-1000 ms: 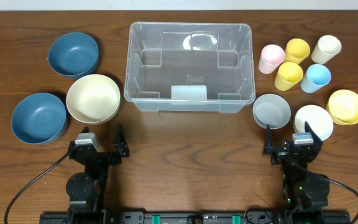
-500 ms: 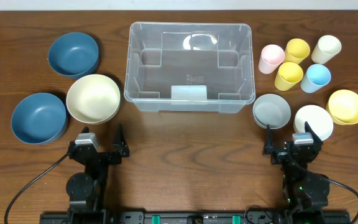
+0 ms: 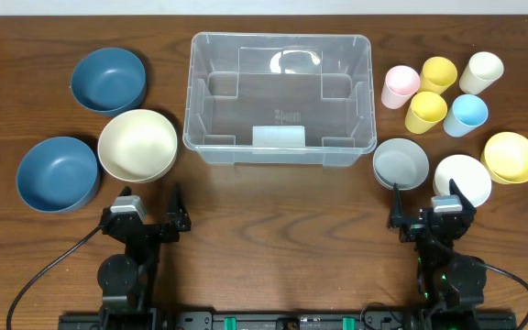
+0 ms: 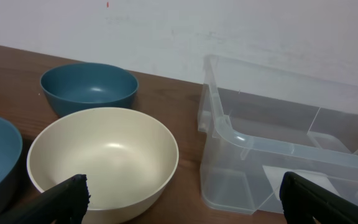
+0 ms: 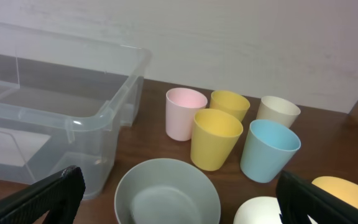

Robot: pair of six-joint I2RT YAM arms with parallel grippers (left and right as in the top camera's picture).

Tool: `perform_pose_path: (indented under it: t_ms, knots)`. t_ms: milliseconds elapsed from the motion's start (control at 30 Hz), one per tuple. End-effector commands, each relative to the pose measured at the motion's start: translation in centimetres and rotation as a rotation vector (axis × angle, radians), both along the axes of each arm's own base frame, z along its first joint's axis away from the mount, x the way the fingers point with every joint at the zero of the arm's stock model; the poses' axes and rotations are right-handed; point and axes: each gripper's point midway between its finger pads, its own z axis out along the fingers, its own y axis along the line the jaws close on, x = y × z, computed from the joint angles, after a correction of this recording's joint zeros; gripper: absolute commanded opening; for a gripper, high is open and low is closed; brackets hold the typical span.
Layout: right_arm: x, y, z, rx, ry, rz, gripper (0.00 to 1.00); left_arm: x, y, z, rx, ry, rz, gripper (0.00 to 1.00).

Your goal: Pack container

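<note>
The brown wooden table (image 3: 264,197) carries the large clear plastic container (image 3: 279,38), centred and empty. The left pincer (image 3: 151,209) and right pincer (image 3: 426,203) stand open (nothing held). Recommended: grip the cream round bowl (image 3: 137,145) by its rim.

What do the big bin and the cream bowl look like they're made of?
The bin looks like clear, glossy plastic: the table shows through its walls. The cream bowl seems matte plastic or melamine, with only a soft sheen.

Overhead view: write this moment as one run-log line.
container empty | left gripper open by cream bowl | right gripper open by grey bowl | packing not begun
</note>
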Motion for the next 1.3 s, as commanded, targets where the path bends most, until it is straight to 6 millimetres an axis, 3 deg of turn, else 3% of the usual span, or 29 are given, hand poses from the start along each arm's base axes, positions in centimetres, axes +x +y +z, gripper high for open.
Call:
perform_pose_path:
  t_ms: [0,233,300,500,633,733,900,1067,1267]
  knots:
    - [0.0,-0.2,0.7,-0.027,-0.033,-0.010,0.99,0.0,-0.2,-1.6,0.005,0.041,-0.008,0.98]
    - [0.0,0.3,3.2,0.057,-0.129,0.017,0.99,0.0,-0.2,-1.6,0.005,0.040,-0.008,0.98]
    - [-0.1,-0.4,4.1,0.103,-0.168,-0.023,0.99,0.0,-0.2,-1.6,0.005,0.040,-0.008,0.98]
    - [-1.1,-1.2,9.0,0.221,-0.293,-0.050,0.99,0.0,-0.2,-1.6,0.005,0.041,-0.008,0.98]
    - [-2.1,-2.0,12.9,0.283,-0.209,-0.097,0.99,0.0,-0.2,-1.6,0.005,0.040,-0.008,0.98]
    - [-1.6,-2.1,15.3,0.271,-0.083,-0.117,0.99,0.0,-0.2,-1.6,0.005,0.040,-0.008,0.98]
    - [0.3,0.5,18.2,0.258,0.199,-0.010,0.99,0.0,-0.2,-1.6,0.005,0.040,-0.008,0.98]
    - [1.9,3.7,17.9,0.288,0.440,0.130,0.99,0.0,-0.2,-1.6,0.005,0.041,-0.008,0.98]
    - [3.0,5.1,12.4,0.327,0.695,0.164,0.99,0.0,-0.2,-1.6,0.005,0.040,-0.008,0.98]
